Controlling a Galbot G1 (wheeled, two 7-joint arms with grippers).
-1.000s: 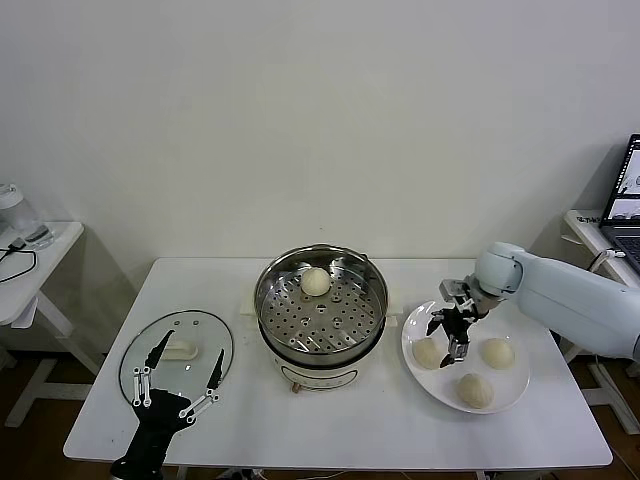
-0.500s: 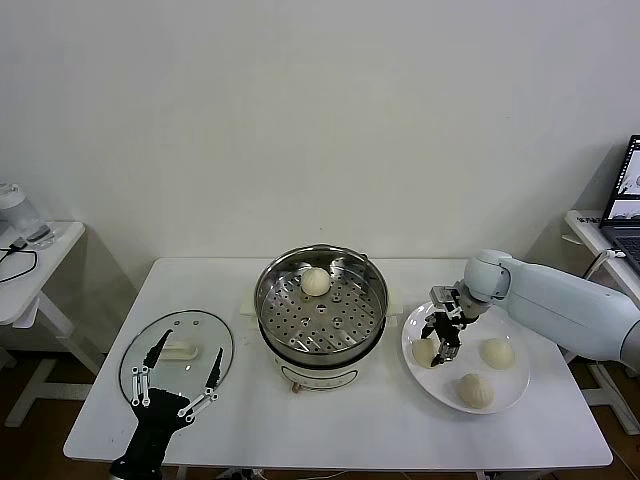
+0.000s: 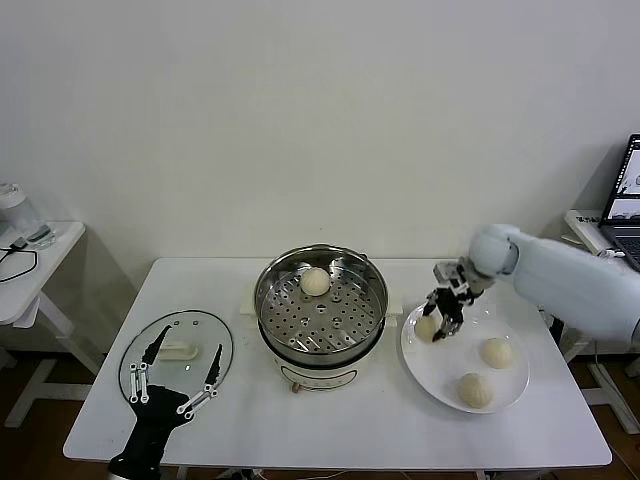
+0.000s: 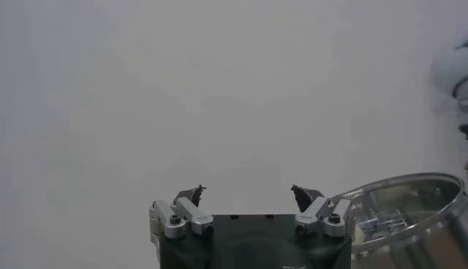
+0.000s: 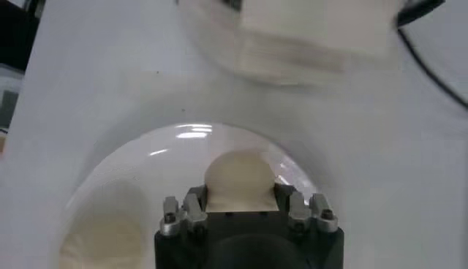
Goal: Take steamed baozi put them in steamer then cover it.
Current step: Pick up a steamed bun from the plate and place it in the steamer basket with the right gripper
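Head view has the right gripper [image 3: 437,322] clamped on one steamed baozi [image 3: 427,327], holding it over the left edge of the white plate [image 3: 440,375], just right of the steamer [image 3: 321,305]. Right wrist view backs that up: its fingers [image 5: 193,205] sit tight against both sides of the bun [image 5: 240,180], with the plate's rim curving beneath it.

Two more buns remain on the plate, one to the right [image 3: 497,352] and one nearer the front [image 3: 475,390]. The rest of the plate's surface is bare (mostly the left half).

The steamer sits mid-table, uncovered, with a single baozi [image 3: 315,281] resting at the far side of its perforated tray [image 3: 320,318]. Most of the tray's holes show, so there's plenty of room on the near side and both flanks.

Over on the left, the cover [image 3: 176,350] lies flat on the table [image 3: 350,420], well apart from the steamer, handle up. The left gripper [image 3: 172,368] hangs over its near edge with jaws spread wide, holding nothing.

Between the plate and the steamer there's just a narrow strip of tabletop. The front of the table has open white surface along its whole width.
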